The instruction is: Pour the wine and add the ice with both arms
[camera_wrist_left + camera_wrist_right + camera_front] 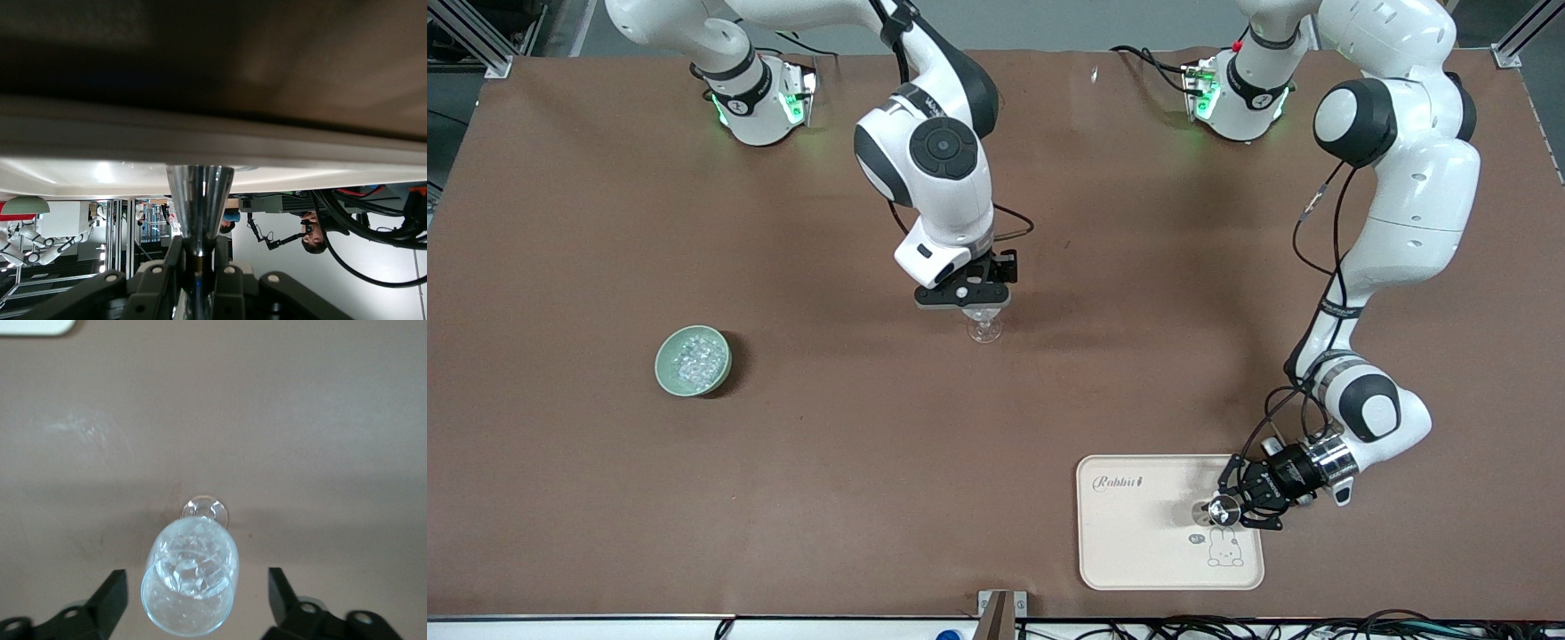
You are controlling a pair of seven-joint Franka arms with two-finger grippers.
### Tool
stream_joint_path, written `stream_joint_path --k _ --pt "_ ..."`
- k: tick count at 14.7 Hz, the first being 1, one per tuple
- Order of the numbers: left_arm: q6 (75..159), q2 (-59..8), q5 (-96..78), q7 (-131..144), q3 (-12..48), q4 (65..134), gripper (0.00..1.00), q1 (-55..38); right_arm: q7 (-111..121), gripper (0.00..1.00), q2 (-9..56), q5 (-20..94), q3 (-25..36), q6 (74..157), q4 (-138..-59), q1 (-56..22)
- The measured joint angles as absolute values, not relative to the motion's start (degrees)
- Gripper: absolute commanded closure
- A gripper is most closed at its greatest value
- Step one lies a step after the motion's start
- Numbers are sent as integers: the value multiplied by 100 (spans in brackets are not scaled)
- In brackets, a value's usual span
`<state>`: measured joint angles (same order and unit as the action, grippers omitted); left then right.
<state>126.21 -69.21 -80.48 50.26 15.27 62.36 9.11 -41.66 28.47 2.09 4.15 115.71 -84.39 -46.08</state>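
A clear wine glass (984, 330) stands in the middle of the table with lumps of ice (193, 565) in its bowl. My right gripper (971, 307) hangs just above it, open, with a finger on each side of the glass (190, 587) and not touching it. My left gripper (1232, 509) is low over the cream tray (1138, 542), shut on a shiny cone-shaped metal cup (1221, 511) that stands on the tray. In the left wrist view the fingers (230, 250) clamp the narrow waist of the cup (199, 197).
A green bowl (693, 359) full of ice lumps sits toward the right arm's end of the table, at about the same depth as the glass. The tray lies near the table's front edge, toward the left arm's end.
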Motion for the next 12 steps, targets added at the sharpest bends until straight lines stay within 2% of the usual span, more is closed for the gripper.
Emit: stream_joint_path --k 1,3,6,7,8,9,12 --pt "12624 -6921 -8048 5026 1527 6232 67 912 -4122 0 2778 204 469 11568 -8396 -4551" --pt "12630 -6923 -8048 5025 1524 6232 50 913 -3838 0 2547 197 533 11537 -8361 -4240" --pt "12632 -6922 -8048 5025 1519 6231 39 916 -3078 0 2123 189 650 11410 -8350 -3472" --pt "12632 -6922 -8048 5025 1518 6230 32 916 -2732 0 1994 189 677 11302 -8351 -3159" --pt "12632 -6922 -8048 5025 1518 6226 19 917 -2425 0 1884 189 694 11213 -8352 -2841" --pt "12632 -6919 -8026 5016 1515 6211 0 917 -2169 0 1790 189 706 11122 -8352 -2523" --pt "12630 -6796 -7270 4976 1483 6114 0 948 -1491 0 1585 189 723 10811 -8350 -1625"
